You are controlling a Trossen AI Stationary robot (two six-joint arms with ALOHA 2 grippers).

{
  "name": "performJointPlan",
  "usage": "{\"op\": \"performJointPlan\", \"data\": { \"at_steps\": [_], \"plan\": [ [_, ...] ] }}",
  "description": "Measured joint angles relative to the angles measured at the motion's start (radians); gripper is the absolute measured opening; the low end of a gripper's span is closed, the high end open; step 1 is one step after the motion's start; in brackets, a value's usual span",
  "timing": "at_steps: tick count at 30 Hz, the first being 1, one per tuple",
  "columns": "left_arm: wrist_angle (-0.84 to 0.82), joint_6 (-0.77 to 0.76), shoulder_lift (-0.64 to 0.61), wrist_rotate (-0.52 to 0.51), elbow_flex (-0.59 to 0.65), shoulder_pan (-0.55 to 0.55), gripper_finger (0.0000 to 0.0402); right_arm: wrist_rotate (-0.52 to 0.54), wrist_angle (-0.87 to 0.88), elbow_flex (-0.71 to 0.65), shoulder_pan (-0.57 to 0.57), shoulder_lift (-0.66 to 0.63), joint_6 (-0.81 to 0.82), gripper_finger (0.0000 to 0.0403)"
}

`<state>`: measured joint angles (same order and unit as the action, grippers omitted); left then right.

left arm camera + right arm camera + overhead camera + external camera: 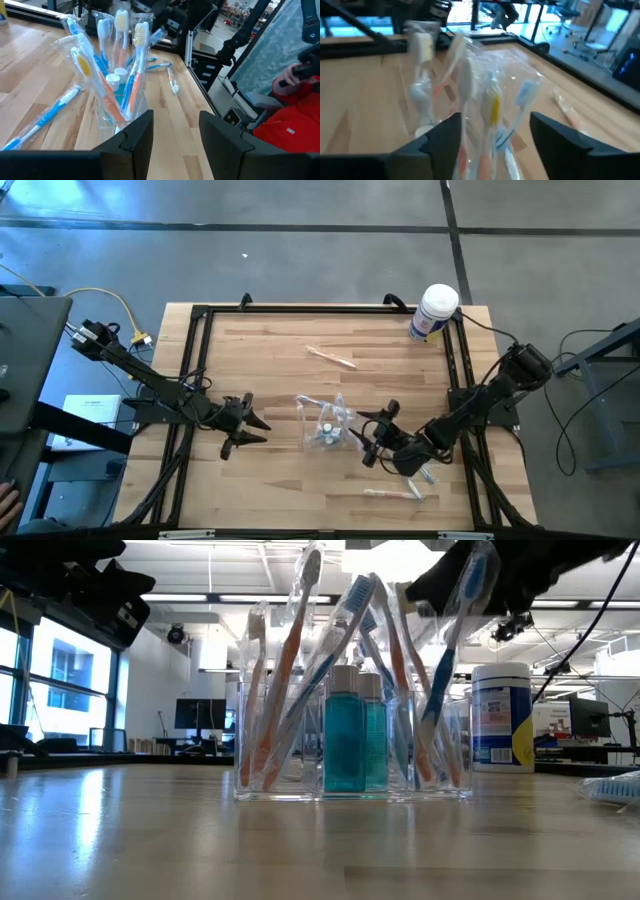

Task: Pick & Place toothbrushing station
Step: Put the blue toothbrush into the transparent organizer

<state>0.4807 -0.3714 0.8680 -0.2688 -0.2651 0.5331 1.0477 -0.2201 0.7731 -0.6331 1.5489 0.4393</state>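
the clear holder point(325, 425) stands mid-table, stuffed with wrapped toothbrushes point(300, 670) and small teal bottles point(346, 730). the right gripper point(372, 442) sits just beside it, fingers apart, clamped on nothing. the left gripper point(252, 427) waits on the holder's other side, also apart and empty. risk: a finger snagging the tall wrappers could tip the holder. loose brushes point(331, 357) lie beyond and near the right arm; a white tub point(434, 313) stands well apart at the corner.

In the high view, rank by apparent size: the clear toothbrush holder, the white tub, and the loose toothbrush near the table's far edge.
1. Clear toothbrush holder
2. White tub
3. Loose toothbrush: thin, about as long as the tub looks, so the last two are close.
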Motion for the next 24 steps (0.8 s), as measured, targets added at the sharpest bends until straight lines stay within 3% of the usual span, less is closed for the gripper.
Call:
{"op": "performJointPlan", "data": {
  "at_steps": [6, 9, 17, 24],
  "plan": [
    [0.029, 0.029, 0.000, -0.182, 0.000, -0.030, 0.0155, 0.000, -0.006, 0.000, -0.040, -0.099, -0.082, 0.0269],
    [0.008, 0.065, 0.000, -0.212, 0.000, -0.085, 0.0155, 0.000, -0.018, 0.000, -0.062, -0.149, -0.107, 0.0269],
    [-0.053, 0.123, 0.036, -0.059, 0.000, -0.310, 0.0154, -0.004, -0.031, 0.000, -0.121, -0.212, -0.134, 0.0264],
    [0.110, 0.271, 0.262, 0.081, -0.001, -0.438, 0.0154, -0.024, -0.042, 0.000, -0.126, -0.216, -0.133, 0.0263]
  ]
}}
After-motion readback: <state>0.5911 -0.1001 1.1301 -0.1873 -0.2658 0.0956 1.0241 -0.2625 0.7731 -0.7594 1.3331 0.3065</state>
